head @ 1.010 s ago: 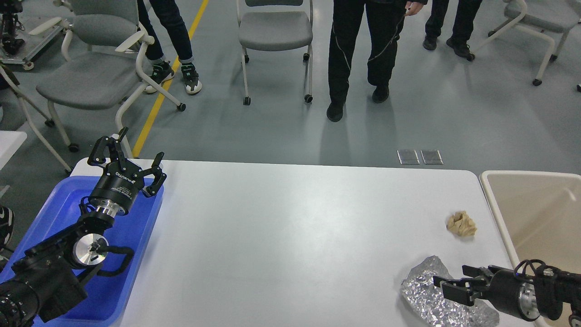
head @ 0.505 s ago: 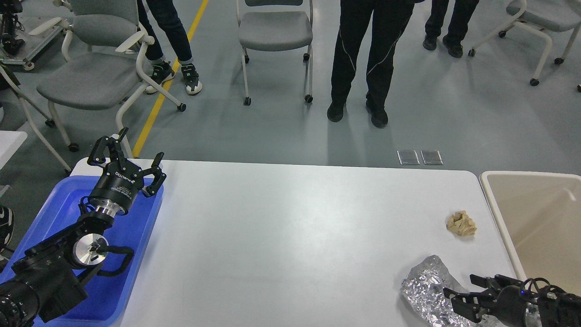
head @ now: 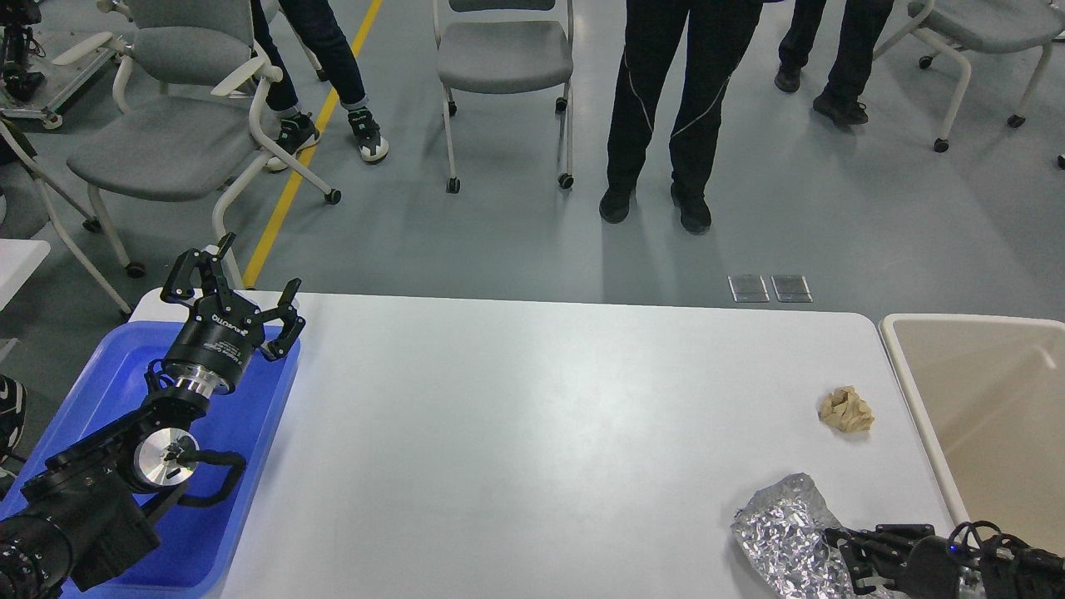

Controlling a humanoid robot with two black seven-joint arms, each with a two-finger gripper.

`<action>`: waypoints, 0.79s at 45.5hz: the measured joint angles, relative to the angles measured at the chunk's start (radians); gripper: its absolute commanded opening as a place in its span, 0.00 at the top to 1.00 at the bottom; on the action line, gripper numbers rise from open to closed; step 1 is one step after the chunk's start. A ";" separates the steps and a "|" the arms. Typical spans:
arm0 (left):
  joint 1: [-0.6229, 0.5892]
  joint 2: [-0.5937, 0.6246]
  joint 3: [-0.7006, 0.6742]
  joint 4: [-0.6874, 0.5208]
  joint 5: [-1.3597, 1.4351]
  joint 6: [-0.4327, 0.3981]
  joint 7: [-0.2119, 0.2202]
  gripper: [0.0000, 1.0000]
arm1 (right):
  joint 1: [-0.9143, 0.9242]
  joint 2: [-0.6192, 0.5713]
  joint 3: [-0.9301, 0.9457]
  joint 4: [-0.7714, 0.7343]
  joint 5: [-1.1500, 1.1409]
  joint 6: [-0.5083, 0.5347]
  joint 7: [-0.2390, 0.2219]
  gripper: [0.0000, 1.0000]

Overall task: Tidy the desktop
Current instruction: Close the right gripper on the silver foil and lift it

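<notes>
Right gripper [head: 840, 553] low at the near right corner of the desktop [head: 532, 433], fingers closed on the near edge of the crinkly foil [head: 786, 532]. Already pinching the foil, since trash on the desktop most likely goes into the beige bin [head: 990, 399] just off the desktop's right edge. Small tan paper ball [head: 847, 409] farther back on the desktop, near that same right edge, apart from the foil. Left gripper [head: 229, 287] up at the desktop's far left corner, fingers spread wide, holding nothing, over the blue tray [head: 250, 433] along the left edge. Probably waiting there, out of the way.
</notes>
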 measured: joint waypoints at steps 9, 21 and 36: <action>0.000 0.000 0.000 0.000 0.000 0.000 0.000 0.02 | 0.015 0.000 -0.008 0.002 0.040 0.004 -0.001 1.00; 0.000 0.000 0.000 0.000 0.000 0.000 0.000 0.02 | 0.086 -0.063 -0.010 0.106 0.132 0.057 0.000 1.00; 0.000 0.000 0.000 0.000 0.000 0.000 0.000 0.02 | 0.238 -0.255 -0.007 0.360 0.245 0.191 -0.002 1.00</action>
